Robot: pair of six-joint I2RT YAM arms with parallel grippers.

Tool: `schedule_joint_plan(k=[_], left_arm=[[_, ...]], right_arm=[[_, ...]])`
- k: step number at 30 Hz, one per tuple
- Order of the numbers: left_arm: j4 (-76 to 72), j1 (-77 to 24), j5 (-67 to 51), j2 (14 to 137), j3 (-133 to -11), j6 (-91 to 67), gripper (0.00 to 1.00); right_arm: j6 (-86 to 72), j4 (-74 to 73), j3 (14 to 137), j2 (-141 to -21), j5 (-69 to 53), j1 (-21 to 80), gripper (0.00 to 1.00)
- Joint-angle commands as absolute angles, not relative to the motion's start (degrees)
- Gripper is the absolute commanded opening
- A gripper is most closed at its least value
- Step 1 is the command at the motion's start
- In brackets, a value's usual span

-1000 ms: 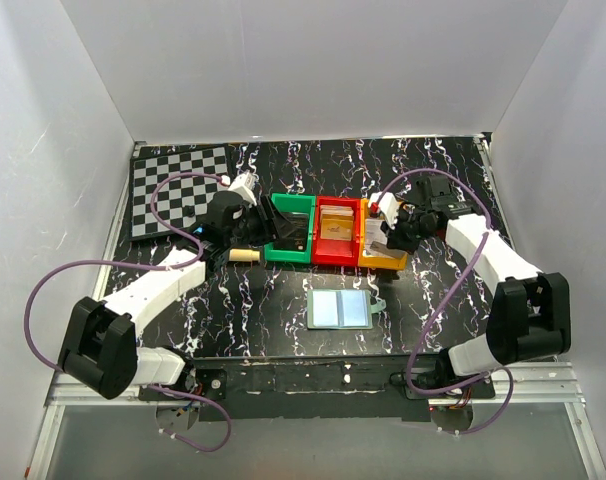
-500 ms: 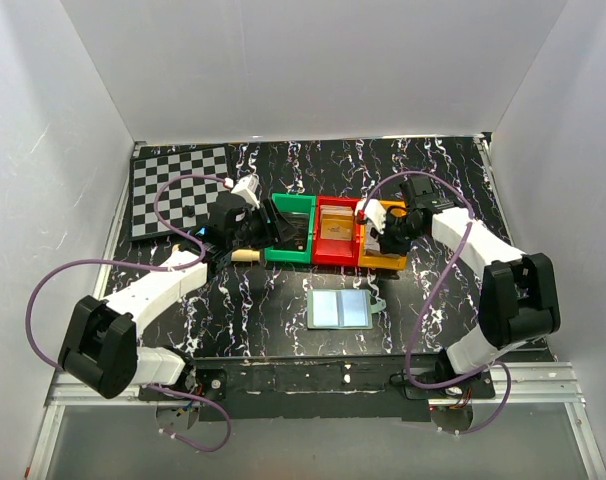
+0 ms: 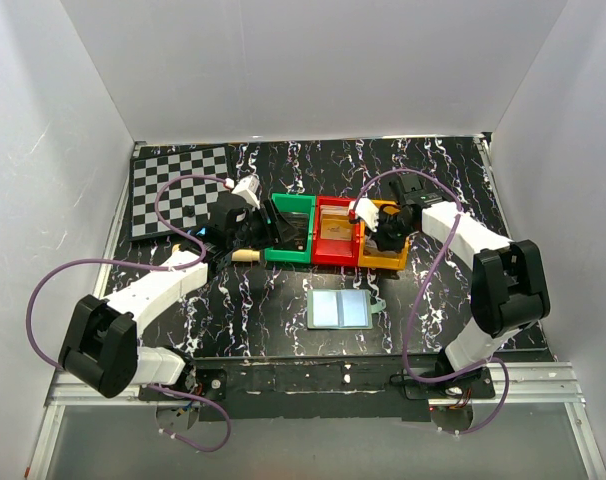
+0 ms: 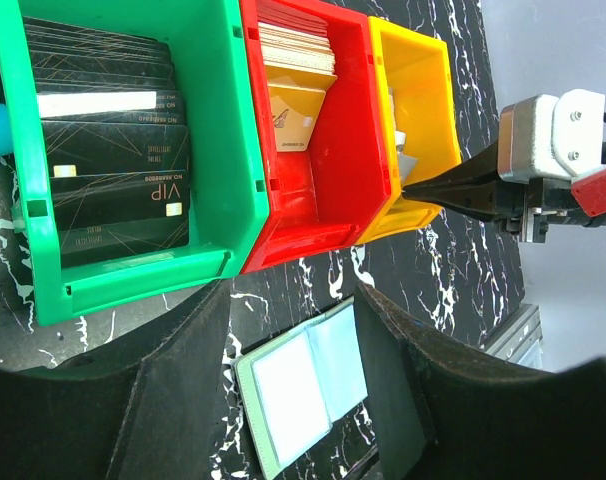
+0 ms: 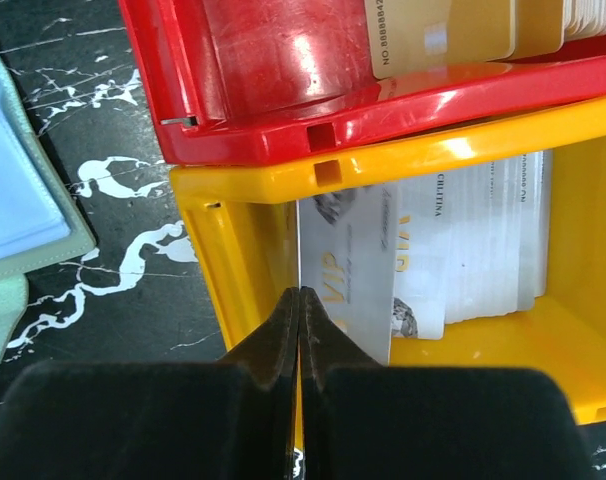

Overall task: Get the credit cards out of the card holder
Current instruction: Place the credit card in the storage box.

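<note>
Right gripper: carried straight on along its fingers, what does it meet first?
Most likely the pale VIP card leaning in the yellow bin; the right gripper, fingers shut, points at its near edge. Depth is unclear, so the bin's wall could come first.

Right wrist view: the card holder (image 5: 18,190) runs off the left edge, the red bin (image 5: 243,70) off the top; left wrist view: the green bin (image 4: 221,130) is cut at the upper left
</note>
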State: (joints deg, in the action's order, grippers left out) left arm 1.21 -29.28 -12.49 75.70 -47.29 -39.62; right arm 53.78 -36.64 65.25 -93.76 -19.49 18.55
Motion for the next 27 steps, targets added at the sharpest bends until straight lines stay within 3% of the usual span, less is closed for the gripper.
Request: schedule_joint_plan(k=[1,27], left_arm=[[0.35,-29.62,-12.30,76.02,-46.58,-39.02,0.52],[0.35,-29.53,-12.66,76.11,-45.79,-38.94,0.52]], right_arm=[[53.88,-34.81,67.06,-94.92,-14.95,18.98,0.01],[51.86,-31.64,68.11,-95.45,-11.78,19.77,0.01]])
